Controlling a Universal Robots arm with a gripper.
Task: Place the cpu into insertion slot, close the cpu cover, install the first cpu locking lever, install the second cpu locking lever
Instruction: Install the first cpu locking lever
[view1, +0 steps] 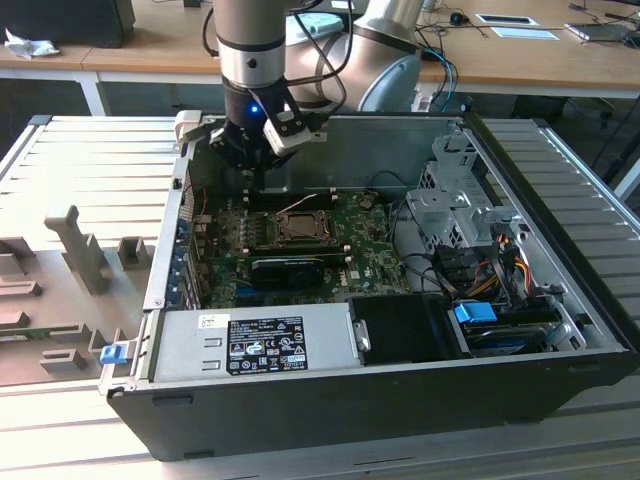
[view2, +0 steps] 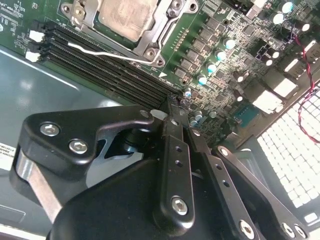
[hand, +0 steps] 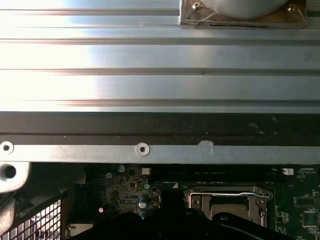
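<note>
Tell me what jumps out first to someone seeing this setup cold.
The open computer case lying on its side, green motherboard exposed. The robot's hand hangs inside near the back wall, just above the board. At the board's centre, the silvery cpu sits framed by the cpu cover.

Robotics lab or test workshop. Evidence: open computer case (view1: 400, 330) with green motherboard (view1: 300, 240) exposed, lying on a ribbed aluminium worktable (view1: 90, 160); grey fixture blocks (view1: 75, 250) on the exterior view's left; wooden desks (view1: 150, 45) behind, carrying cables (view1: 440, 40) and papers (view1: 520, 25).
</note>
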